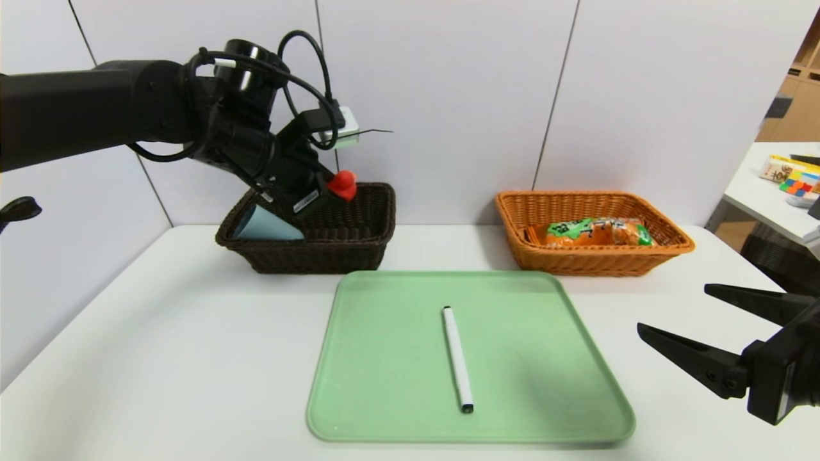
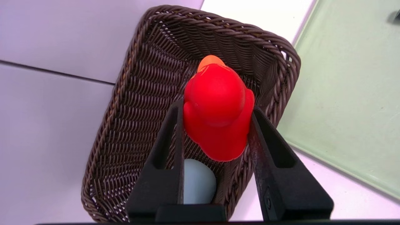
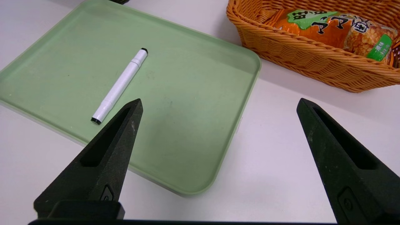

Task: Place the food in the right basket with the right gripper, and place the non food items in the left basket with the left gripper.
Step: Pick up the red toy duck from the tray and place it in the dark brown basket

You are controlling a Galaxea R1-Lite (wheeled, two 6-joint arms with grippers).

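From the head camera I have the left gripper (image 1: pixel 333 192) over the dark basket (image 1: pixel 359 246), clamped on a red duck (image 1: pixel 344 184). I hold the toy above the basket's inside so that it drops within the walls when I let go. A pale blue thing (image 1: pixel 266 225) already lies in that basket's left end. The green tray (image 1: pixel 544 358) sits in front of both baskets with one white marker (image 1: pixel 457 358) on it, a non-food item, so I judge it is the left arm's next job. The orange basket (image 1: pixel 666 253) on the right holds a snack pack (image 1: pixel 592 232). The right gripper (image 1: pixel 692 326) waits raised beside the tray's right edge, out of the way.

On the left wrist camera the fingers (image 2: pixel 265 150) press the duck's two sides, its orange beak pointing away from the camera, with the basket's weave under it and the blue thing just below the grip.

On the right wrist camera the jaws stand wide and empty over bare table (image 3: pixel 281 150), the marker and snack pack both well apart from them; I see no food left outside the orange basket
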